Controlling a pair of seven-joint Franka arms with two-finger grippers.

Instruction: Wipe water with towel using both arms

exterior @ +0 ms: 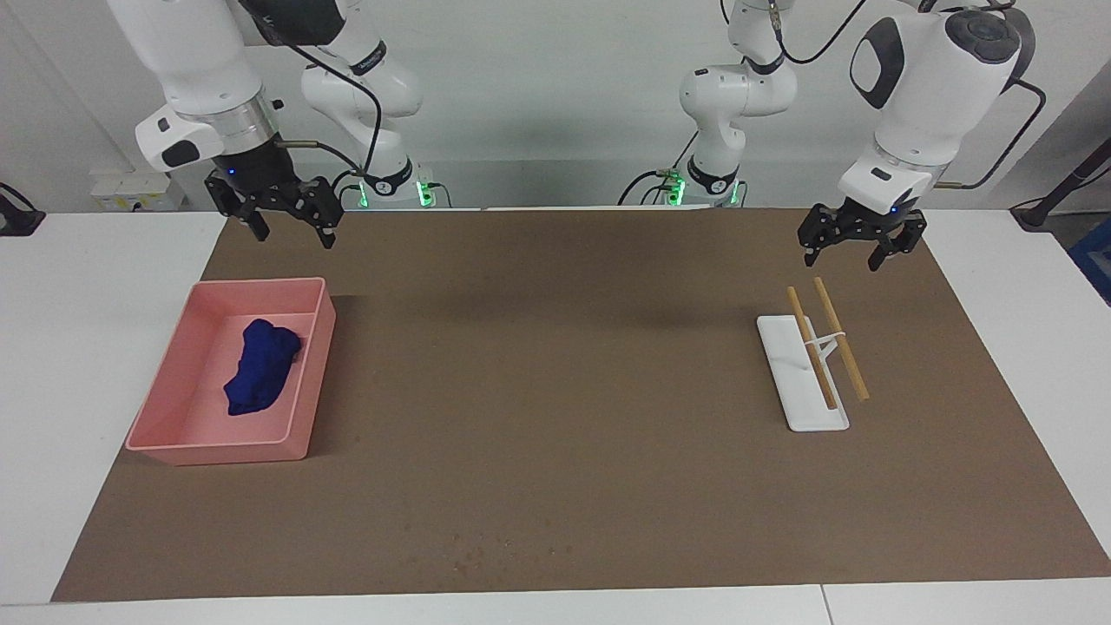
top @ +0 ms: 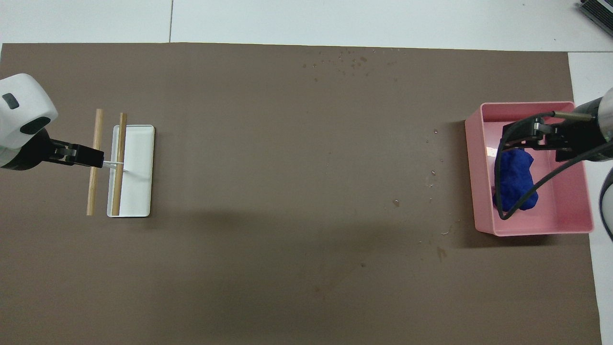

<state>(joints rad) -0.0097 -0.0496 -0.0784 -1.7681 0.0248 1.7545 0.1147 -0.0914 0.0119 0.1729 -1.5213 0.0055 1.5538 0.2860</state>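
The deep blue towel lies crumpled in a pink tray at the right arm's end of the table; it also shows in the overhead view. Tiny water droplets dot the brown mat near its edge farthest from the robots, about mid-table. A few more droplets lie beside the tray. My right gripper is open and empty, raised over the tray. My left gripper is open and empty, raised over a white rack.
A white rack base with two wooden rods resting on a thin white support stands at the left arm's end of the table. The brown mat covers most of the white table.
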